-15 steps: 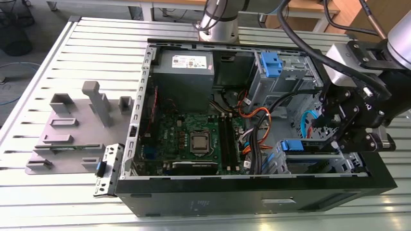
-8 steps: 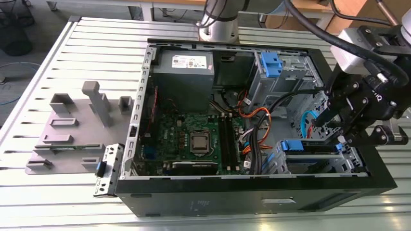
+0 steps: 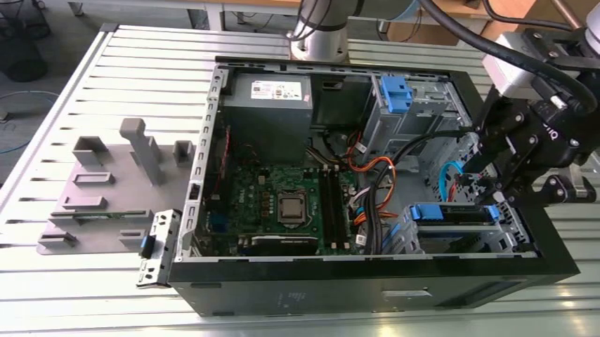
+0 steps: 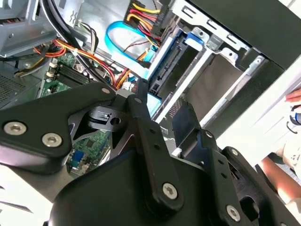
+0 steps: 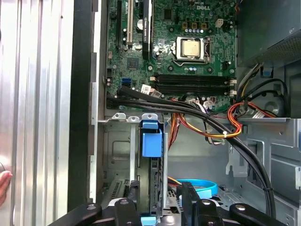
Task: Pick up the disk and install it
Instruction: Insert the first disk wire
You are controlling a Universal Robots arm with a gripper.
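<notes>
Blue-framed, the disk (image 3: 454, 214) sat in the drive cage at the case's (image 3: 375, 288) front corner, at the exterior view's right, with the gripper (image 3: 501, 189) just above it. The first wrist view looked down the slot: disk (image 5: 152, 179) edge-on, its blue tab uppermost, gripper (image 5: 160, 207) fingers (image 5: 188, 197) flanking it narrowly; actual contact was unclear. A person's fingers showed at the left edge there.

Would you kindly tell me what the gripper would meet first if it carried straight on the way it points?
Probably the disk standing edge-on in its bay, directly ahead of the gripper; depth is unclear.
</notes>
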